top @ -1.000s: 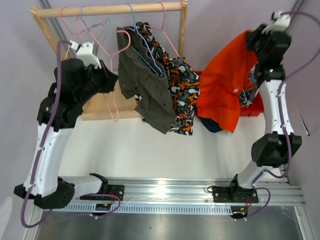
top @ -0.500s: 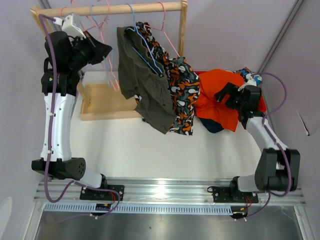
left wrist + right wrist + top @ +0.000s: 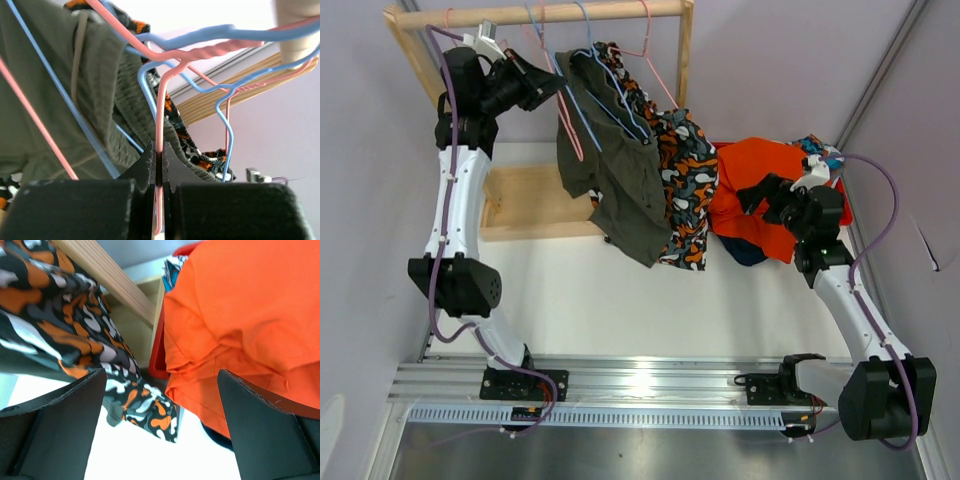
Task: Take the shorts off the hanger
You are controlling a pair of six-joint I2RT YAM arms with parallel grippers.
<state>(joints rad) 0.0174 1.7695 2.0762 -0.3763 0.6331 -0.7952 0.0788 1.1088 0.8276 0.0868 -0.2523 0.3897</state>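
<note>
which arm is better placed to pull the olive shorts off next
Left, probably: left gripper sits at the rail beside the olive shorts, though shut on a pink hanger. Right gripper is open, low over the orange shorts.

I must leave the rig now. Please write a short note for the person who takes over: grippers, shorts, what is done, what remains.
Left gripper: jaws shut on a pink hanger, up at the wooden rail.
Right gripper: jaws open, holding nothing, over the bright orange shorts.
Done: the orange pair lies piled at the right, with navy shorts and teal print shorts peeking out.
Left to do: olive green shorts and blotch-print shorts hang on hangers.
</note>
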